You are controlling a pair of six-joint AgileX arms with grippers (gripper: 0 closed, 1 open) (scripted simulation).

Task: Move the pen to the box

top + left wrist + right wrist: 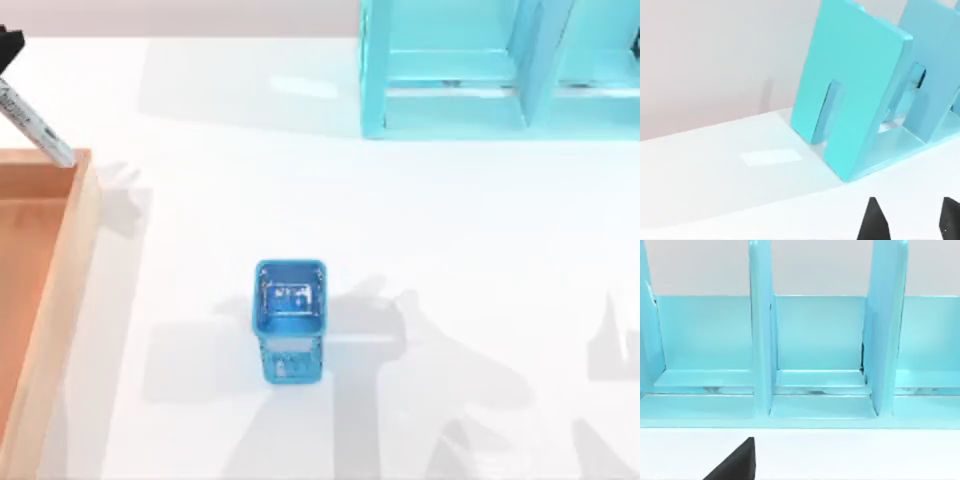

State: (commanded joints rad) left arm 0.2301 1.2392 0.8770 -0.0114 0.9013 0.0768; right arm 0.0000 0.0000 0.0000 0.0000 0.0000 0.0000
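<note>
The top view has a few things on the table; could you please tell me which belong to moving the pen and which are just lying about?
Part of the job:
- pen, held by the left gripper above the box's far corner at the table's left edge
- box, at the left edge

Just lying about:
- blue mesh holder, mid-table
- cyan shelf unit, far right

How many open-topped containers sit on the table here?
2: the box at the table's left edge, with the pen above its far corner, and a blue mesh holder near the middle.
</note>
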